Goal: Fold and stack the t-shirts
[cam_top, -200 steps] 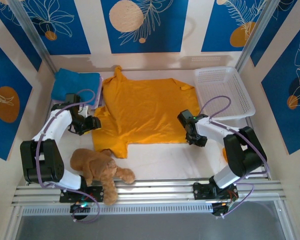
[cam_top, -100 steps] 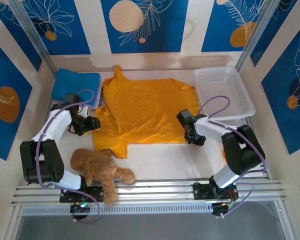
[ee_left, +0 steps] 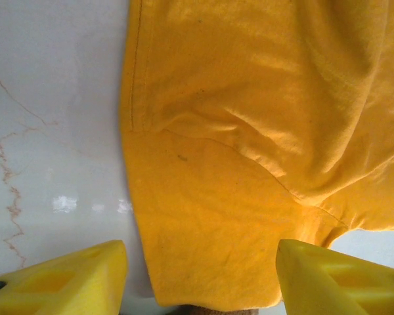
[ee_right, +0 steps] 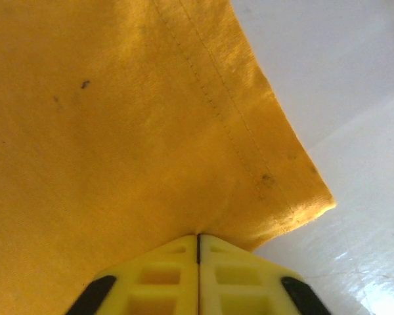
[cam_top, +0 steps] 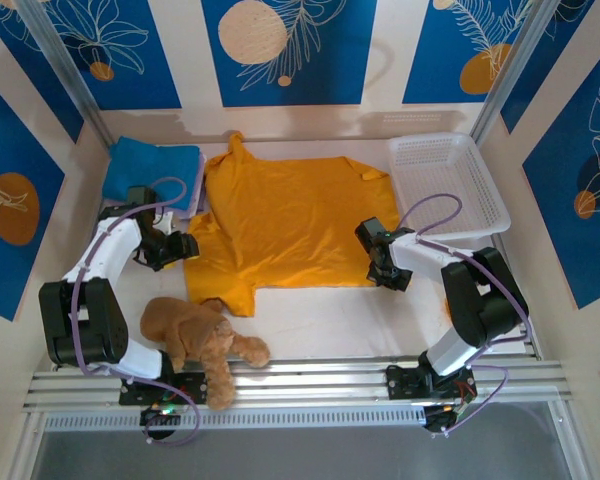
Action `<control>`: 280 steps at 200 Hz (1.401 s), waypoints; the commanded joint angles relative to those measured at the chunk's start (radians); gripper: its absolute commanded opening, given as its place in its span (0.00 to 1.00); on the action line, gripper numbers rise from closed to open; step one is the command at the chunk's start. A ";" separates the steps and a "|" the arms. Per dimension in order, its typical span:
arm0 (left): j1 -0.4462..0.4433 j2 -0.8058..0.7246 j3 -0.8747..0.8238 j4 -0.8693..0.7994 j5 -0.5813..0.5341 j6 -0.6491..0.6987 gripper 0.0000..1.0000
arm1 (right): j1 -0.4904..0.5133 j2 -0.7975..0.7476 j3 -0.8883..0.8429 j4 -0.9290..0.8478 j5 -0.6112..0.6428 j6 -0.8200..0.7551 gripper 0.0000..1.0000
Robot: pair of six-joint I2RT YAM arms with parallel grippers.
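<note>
A large mustard-orange t-shirt (cam_top: 290, 225) lies spread flat in the middle of the table. A blue t-shirt (cam_top: 150, 168) sits folded at the back left. My right gripper (cam_top: 378, 272) is at the orange shirt's near right corner. In the right wrist view its jaws (ee_right: 198, 237) are pressed together on the hem, and the cloth (ee_right: 118, 131) puckers at their tips. My left gripper (cam_top: 193, 244) is at the shirt's left sleeve. In the left wrist view it (ee_left: 200, 289) stands open, with the sleeve (ee_left: 210, 249) lying flat between its yellow fingers (ee_left: 72, 279).
A brown plush teddy (cam_top: 195, 335) lies at the near left, just in front of the sleeve. A white plastic basket (cam_top: 448, 185) stands at the back right. Bare white table (cam_top: 320, 315) runs along the shirt's near edge.
My right gripper's jaws have closed on the orange shirt's corner hem. The left gripper has stayed open at the sleeve.
</note>
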 commanded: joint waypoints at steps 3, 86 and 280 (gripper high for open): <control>0.015 0.028 0.032 -0.041 -0.007 0.032 0.61 | 0.002 -0.029 0.003 -0.025 -0.012 0.008 0.02; 0.016 0.123 0.049 -0.057 -0.035 0.016 0.48 | 0.008 -0.136 0.014 -0.066 -0.015 -0.033 0.00; 0.003 0.359 0.077 0.060 -0.046 -0.017 0.17 | 0.001 -0.176 0.003 -0.083 -0.039 -0.046 0.00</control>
